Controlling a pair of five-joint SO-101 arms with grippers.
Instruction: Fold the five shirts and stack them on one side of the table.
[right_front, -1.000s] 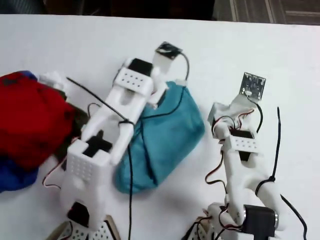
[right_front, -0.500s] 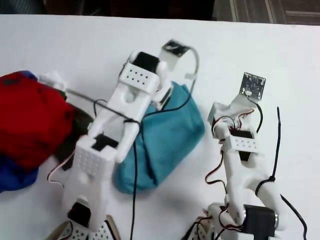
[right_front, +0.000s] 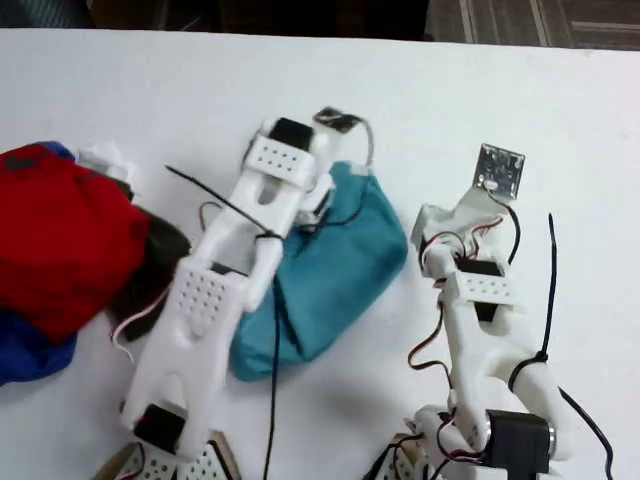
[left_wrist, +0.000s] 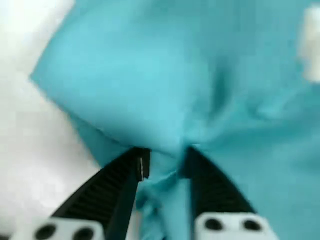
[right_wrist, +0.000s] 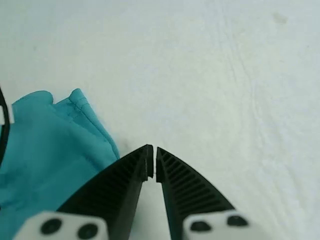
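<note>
Mid-table, a teal shirt (right_front: 335, 270), bundled into a loose oblong rather than a flat fold. Long axis on a diagonal, near-left to far-right, with the broader, rounded end pointing far-right and the narrower end near-left. Well apart from it, at the left edge of the table (right_front: 480, 90): a red shirt (right_front: 60, 240) on top, a blue shirt (right_front: 25, 350) under it on the near side, and a dark cloth (right_front: 150, 265) tucked at its right edge, perhaps another shirt.

At the teal shirt's far end, the left gripper (left_wrist: 165, 162), jaws narrowed on a raised ridge of teal cloth and pinching it. Just right of the shirt, the right gripper (right_wrist: 153, 162), tips pressed nearly together on nothing, above bare table with a teal hem corner beside it.

Judging by the creases: soft, light and limp, with no stiffness to hold a shape. Likely to sag and fall open from any single pinch, and to slide easily on the smooth tabletop. Best taken at an edge or corner through all layers, not at a mid-panel ridge, where only the top layer may lift. Better with 2 grips, 1 at each end of the long axis, to keep the fold shut on the way toward the red shirt.
</note>
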